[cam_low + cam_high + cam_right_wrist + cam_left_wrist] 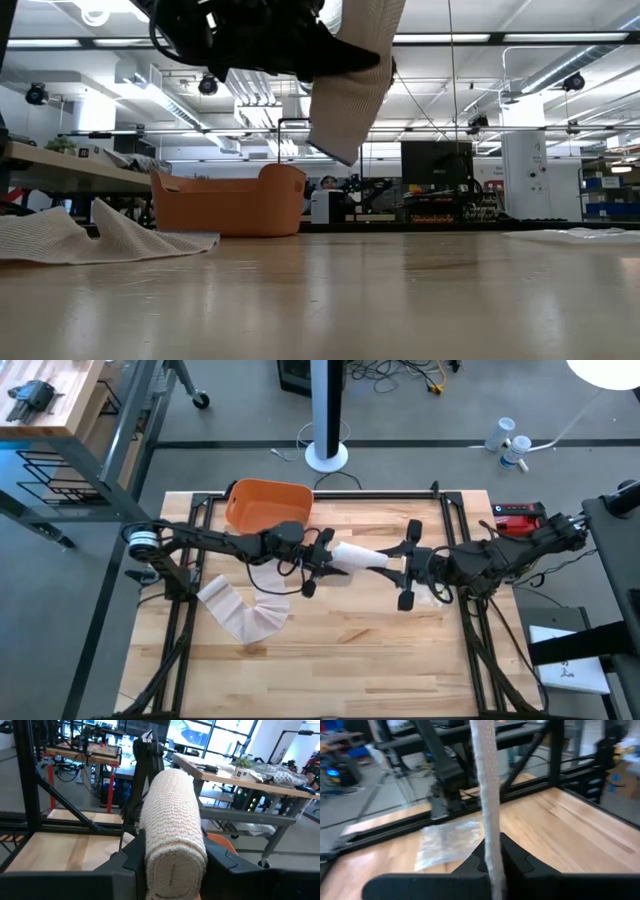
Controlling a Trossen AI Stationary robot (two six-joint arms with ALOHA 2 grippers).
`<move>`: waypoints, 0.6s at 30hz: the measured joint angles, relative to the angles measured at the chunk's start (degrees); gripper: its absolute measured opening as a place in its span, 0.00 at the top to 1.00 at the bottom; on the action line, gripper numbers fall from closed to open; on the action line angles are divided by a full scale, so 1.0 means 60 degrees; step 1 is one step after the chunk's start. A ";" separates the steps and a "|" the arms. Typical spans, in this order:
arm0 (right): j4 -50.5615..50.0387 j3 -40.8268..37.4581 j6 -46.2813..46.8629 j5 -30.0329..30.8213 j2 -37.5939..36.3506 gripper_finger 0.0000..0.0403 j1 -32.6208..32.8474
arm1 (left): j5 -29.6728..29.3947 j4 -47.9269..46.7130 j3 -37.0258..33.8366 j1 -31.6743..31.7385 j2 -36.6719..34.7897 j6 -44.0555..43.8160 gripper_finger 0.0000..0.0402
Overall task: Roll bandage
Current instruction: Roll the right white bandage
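Near the middle of the high view, a white bandage [360, 556] held up off the wooden table [380, 640] between the two arms — long axis of the rolled part running left to right across the frame, tilted slightly down toward the right. Left gripper [318, 564] just left of frame centre, fingers closed on the flat strip; in the left wrist view the strip [489, 810] rising edge-on from between the two dark fingers [517, 860], up to the top of the frame. Right gripper [408, 568] just right of centre, facing the left one, fingers closed on the rolled end; in the right wrist view the roll [173, 837] clamped between the fingers [222, 862], its spiral end face toward the camera, its axis pointing away toward the other arm. Loose tail of the bandage [245, 615] trailing down and left from the left gripper, lying in folds on the table at lower left of centre; in the low view that heap [90, 235] at the left edge, a hanging section [350, 90] at top centre. Orange bin [266, 506] on the table above and left of the grippers — well apart from the roll
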 joint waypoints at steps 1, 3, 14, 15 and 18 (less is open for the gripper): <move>-0.0040 0.0093 -0.0009 0.0034 -0.0003 0.71 0.0000 | -0.0199 0.0003 0.0004 0.0000 -0.0011 0.0038 1.00; -0.0047 0.0271 -0.0115 0.0066 -0.0007 0.71 0.0000 | -0.0343 0.0002 0.0004 0.0000 -0.0010 0.0038 1.00; 0.0379 0.0163 -0.1020 0.1420 0.0273 0.72 -0.0208 | -0.0457 0.0599 -0.0036 -0.0175 -0.0118 -0.0290 1.00; 0.0383 0.0126 -0.1024 0.1429 0.0366 0.72 -0.0244 | -0.0503 0.0566 -0.0036 -0.0172 -0.0235 -0.0290 1.00; 0.0476 0.0116 -0.1159 0.1449 0.0618 0.72 -0.0333 | -0.0584 0.0267 -0.0045 -0.0175 -0.0613 -0.0198 0.97</move>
